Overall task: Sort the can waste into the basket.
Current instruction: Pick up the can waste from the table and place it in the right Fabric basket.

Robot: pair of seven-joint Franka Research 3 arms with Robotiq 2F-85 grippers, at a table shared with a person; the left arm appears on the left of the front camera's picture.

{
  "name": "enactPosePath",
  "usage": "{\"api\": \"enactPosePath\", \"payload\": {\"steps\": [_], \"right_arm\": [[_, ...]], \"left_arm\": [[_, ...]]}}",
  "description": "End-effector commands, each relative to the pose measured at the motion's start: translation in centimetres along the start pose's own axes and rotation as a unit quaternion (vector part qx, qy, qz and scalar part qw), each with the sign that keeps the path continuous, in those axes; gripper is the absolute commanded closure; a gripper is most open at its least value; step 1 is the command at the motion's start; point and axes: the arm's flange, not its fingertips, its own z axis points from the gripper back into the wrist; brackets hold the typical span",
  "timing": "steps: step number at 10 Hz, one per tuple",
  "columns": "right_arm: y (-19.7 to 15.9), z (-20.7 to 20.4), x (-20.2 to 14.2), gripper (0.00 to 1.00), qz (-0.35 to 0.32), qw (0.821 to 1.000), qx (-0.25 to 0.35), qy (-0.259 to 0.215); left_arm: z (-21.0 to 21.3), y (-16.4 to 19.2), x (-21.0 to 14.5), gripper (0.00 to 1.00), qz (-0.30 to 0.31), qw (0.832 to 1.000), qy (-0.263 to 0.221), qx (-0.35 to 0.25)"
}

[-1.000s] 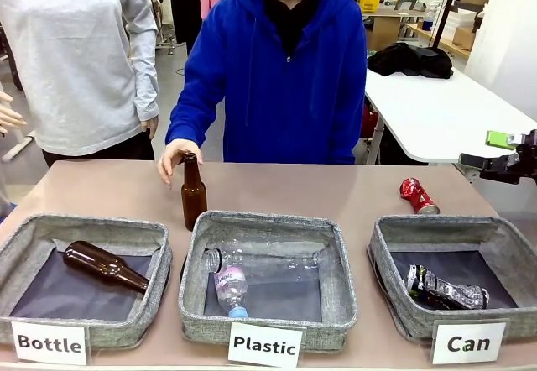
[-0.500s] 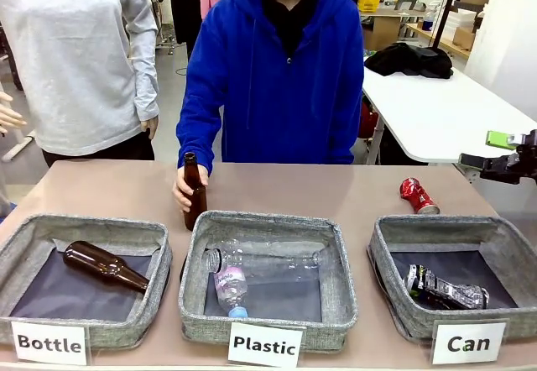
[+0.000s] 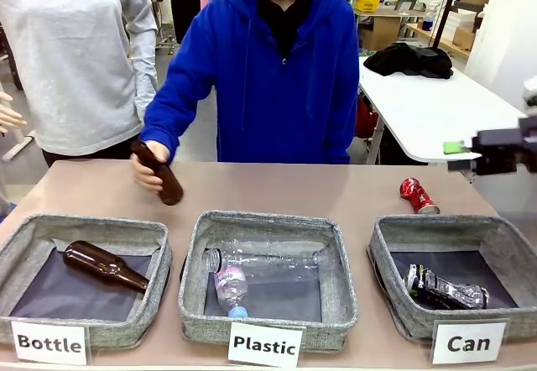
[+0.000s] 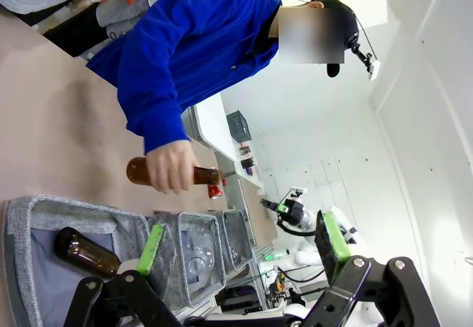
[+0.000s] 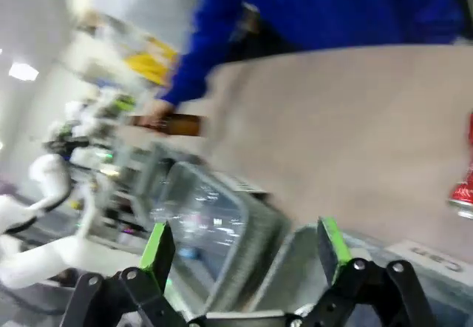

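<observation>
Tan table [image 3: 336,190] across the front view, with a workshop room and a white table [image 3: 436,111] behind at upper right. There's a bare strip of tabletop between the bins and the person [image 3: 268,77] in the blue hoodie, and open room in the middle of it.

Three square grey woven bins with dark linings line the bottom edge. The Bottle bin [image 3: 25,228], lower left, holds one brown glass bottle [image 3: 105,264] lying flat. The Plastic bin [image 3: 195,304], centre, holds clear plastic bottles [image 3: 252,263]. The Can basket [image 3: 386,237], lower right, has the black can [image 3: 445,289] on its side on the lining. The red can [image 3: 417,195], crushed, lies on the table just beyond that basket's far rim.

At left centre the person's hand [image 3: 144,172] grips a second brown bottle [image 3: 164,180], tilted above the table.

The right gripper [image 3: 470,148] hangs at the right edge, mid-height. Its wrist view shows the jaws spread wide and empty. The left gripper [image 4: 242,242] is also spread wide, holding nothing.
</observation>
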Motion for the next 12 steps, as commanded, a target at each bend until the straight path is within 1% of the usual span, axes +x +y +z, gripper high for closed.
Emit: {"api": "enactPosePath", "payload": {"steps": [1,2,3,4,5,6,7,8,9,11,12], "right_arm": [[3.9,-2.5,3.1,0.0,-0.025,0.96,-0.221,0.169],[4.7,-3.8,4.4,0.0,-0.022,0.928,-0.316,0.195],[5.1,-4.8,5.5,0.0,-0.027,0.903,-0.372,0.213],[4.8,-5.7,6.3,0.0,-0.029,0.886,-0.401,0.232],[4.4,-6.4,7.0,0.0,-0.03,0.875,-0.416,0.247],[3.4,-7.2,7.8,0.0,-0.036,0.86,-0.435,0.263],[1.6,-7.9,8.4,0.0,-0.04,0.851,-0.44,0.285],[-0.1,-8.5,8.8,0.0,-0.038,0.845,-0.446,0.293],[-2.0,-9.2,9.2,0.0,-0.023,0.843,-0.455,0.285],[-5.1,-11.0,9.3,0.0,-0.001,0.846,-0.448,0.29],[-6.3,-11.9,9.1,0.0,0.005,0.853,-0.438,0.284]], "left_arm": [[0.1,-0.3,-0.1,0.0,0.0,1.0,0.004,-0.001],[0.1,-0.3,-0.1,0.0,0.0,1.0,0.004,-0.001],[0.0,0.0,0.0,0.0,0.0,1.0,0.0,0.0],[1.8,-1.6,0.5,0.0,0.0,1.0,0.011,-0.021],[4.2,-3.5,1.4,0.0,-0.005,0.999,0.014,-0.033],[7.3,-5.6,3.3,0.0,-0.013,0.999,0.004,-0.041],[10.9,-7.5,5.2,0.0,-0.035,0.998,-0.026,-0.052],[13.5,-8.6,6.0,0.0,-0.052,0.996,-0.054,-0.055],[15.1,-9.2,6.1,0.0,-0.058,0.994,-0.066,-0.059],[16.2,-9.6,5.9,0.0,-0.059,0.994,-0.076,-0.057],[16.0,-9.6,5.2,0.0,-0.057,0.994,-0.07,-0.061]]}}
